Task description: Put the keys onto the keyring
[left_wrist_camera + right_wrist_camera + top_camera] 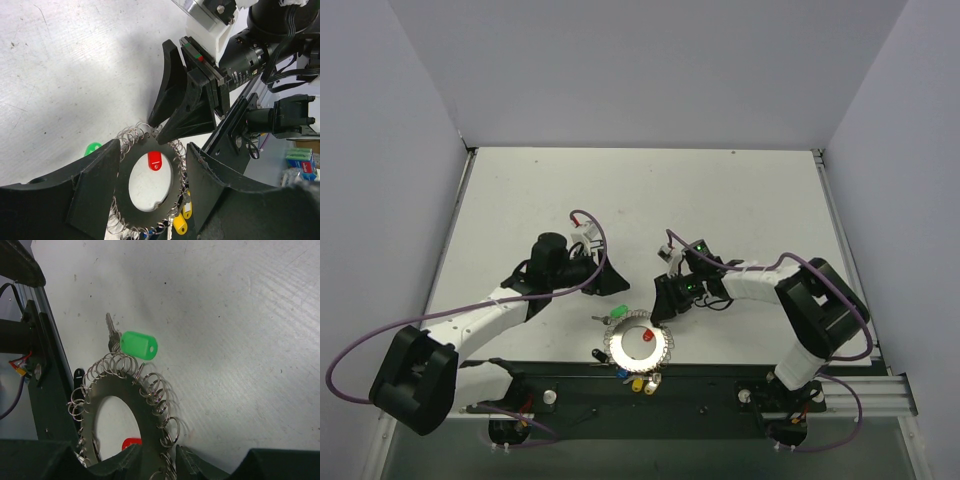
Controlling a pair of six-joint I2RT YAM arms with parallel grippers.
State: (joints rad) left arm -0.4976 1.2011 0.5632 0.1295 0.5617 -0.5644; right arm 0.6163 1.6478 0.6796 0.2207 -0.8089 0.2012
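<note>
Right pincer (159,456) straddles keyring (116,385) rim — green key (139,345) beside.

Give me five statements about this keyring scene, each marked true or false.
1. The green key lies against the outer edge of the keyring. True.
2. The left gripper is clamped on the keyring. False: it is open, holds nothing and sits apart from the keyring.
3. A red piece shows inside the keyring's hole. True.
4. The yellow keys lie at the far edge of the table. False: they lie beside the keyring at the near edge, by the arm bases.
5. The right gripper has one jaw on either side of the keyring's rim. True.
</note>
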